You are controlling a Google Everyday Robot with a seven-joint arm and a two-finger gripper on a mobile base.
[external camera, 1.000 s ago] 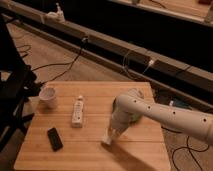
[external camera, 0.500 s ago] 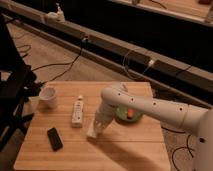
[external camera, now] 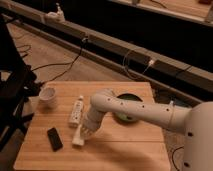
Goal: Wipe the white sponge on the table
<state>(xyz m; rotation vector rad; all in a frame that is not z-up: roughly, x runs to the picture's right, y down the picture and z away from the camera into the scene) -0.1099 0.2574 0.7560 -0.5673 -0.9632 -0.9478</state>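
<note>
The white arm (external camera: 150,112) enters from the right edge of the scene and bends across the table (external camera: 125,150), its wrist turning down toward the near-left part of the top; the gripper (external camera: 81,134) hangs at the end of that wrist, pointing down and to the left, its fingers drawn together; the white sponge (external camera: 77,139) sits directly at the fingertips, a small pale block pressed between the gripper and the wood, so the pincer appears closed on it, though the exact contact is hard to make out; the sponge lies on the near-left quarter of the table, just right of the black phone (external camera: 54,138) and apart from it; the phone rests flat, angled slightly, nearer the left edge; just beyond the sponge, toward the far side, lies the long narrow white bottle with dark marks (external camera: 76,111), running near to far and close beside the wrist; further left and farther away stands the white cup (external camera: 48,95), near the table's far-left corner; a green dish (external camera: 125,107) lies behind the forearm, toward the far right of the top, partly hidden by the arm; dark cables (external camera: 65,65) trail over the floor beyond the table.
</note>
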